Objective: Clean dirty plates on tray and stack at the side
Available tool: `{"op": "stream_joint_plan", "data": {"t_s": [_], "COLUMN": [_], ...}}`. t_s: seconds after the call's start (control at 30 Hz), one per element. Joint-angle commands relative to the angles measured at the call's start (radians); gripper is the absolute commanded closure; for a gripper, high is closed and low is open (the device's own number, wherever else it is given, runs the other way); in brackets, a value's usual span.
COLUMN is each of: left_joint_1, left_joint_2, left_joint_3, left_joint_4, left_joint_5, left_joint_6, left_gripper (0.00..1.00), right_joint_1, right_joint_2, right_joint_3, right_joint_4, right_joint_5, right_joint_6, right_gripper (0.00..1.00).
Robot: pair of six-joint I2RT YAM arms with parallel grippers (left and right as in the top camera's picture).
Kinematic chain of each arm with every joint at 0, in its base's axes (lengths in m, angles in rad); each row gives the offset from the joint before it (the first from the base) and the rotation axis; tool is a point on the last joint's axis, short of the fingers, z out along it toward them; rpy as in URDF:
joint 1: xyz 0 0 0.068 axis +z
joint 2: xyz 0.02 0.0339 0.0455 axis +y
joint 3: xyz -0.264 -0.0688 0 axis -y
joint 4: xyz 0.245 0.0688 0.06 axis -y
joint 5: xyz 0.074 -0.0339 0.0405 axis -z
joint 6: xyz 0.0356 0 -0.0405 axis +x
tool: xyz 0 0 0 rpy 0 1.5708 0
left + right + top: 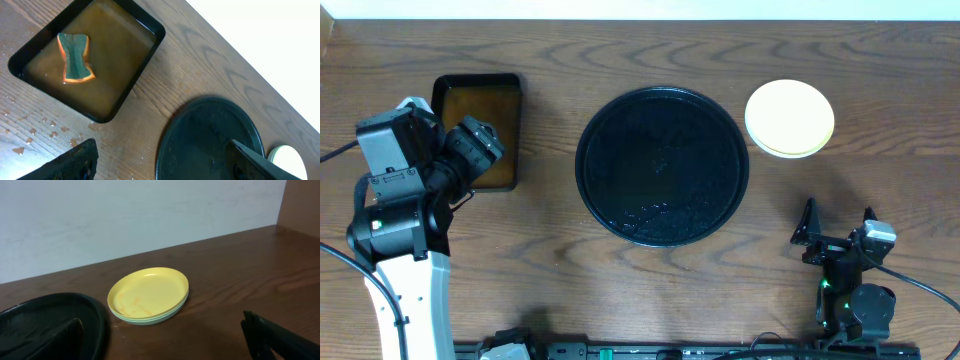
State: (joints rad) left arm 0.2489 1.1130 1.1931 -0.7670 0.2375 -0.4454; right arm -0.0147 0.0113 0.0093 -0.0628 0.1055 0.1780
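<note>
The large round black tray [662, 165] lies mid-table with nothing on it; it also shows in the left wrist view [210, 137] and the right wrist view [45, 322]. The plates [789, 118] sit stacked to its right, the pale yellow one on top of pale blue-green ones [148, 294], with faint orange streaks on the yellow one. My left gripper [162, 162] is open and empty, above the table by the small liquid tray. My right gripper [837, 225] is open and empty, near the front right, below the stack.
A small rectangular black tray of brown liquid [478, 128] stands at the left, with an orange and green sponge [74, 57] lying in it. Water drops [35, 127] spot the wood beside it. A white wall runs along the table's far edge.
</note>
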Motion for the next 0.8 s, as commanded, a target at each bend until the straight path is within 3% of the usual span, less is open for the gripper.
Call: {"op": "stream_joint_plan", "data": {"t_s": [0.0,0.5,0.6,0.67,0.77], "left_joint_1": [0.003,0.003,-0.005,-0.037,-0.124], "left_joint_2": [0.004,0.004,0.015,0.050,0.015], "left_joint_3": [0.002,0.002,0.002,-0.018,-0.178], "left_joint_4": [-0.003,-0.003,-0.084,-0.152,-0.104], "left_joint_5": [0.006,-0.014,-0.014,-0.035,-0.074], "left_joint_6": [0.000,0.004,0.013,0.084,0.267], "left_gripper": [0.18,0.18,0.18,0.18,0.18], "right_joint_1": [-0.004,-0.004,-0.004,-0.004,-0.004], "right_joint_2": [-0.006,-0.006,-0.006,-0.006,-0.006], "right_joint_3": [-0.004,-0.004,-0.004,-0.004,-0.004], "right_joint_4": [0.000,0.000,0.000,-0.001,0.000], "right_joint_5": [0.014,0.014,0.014,0.014,0.014], "right_joint_6": [-0.019,-0.019,-0.019,-0.019,-0.019], "right_gripper": [0.01,0.01,0.01,0.01,0.01]}}
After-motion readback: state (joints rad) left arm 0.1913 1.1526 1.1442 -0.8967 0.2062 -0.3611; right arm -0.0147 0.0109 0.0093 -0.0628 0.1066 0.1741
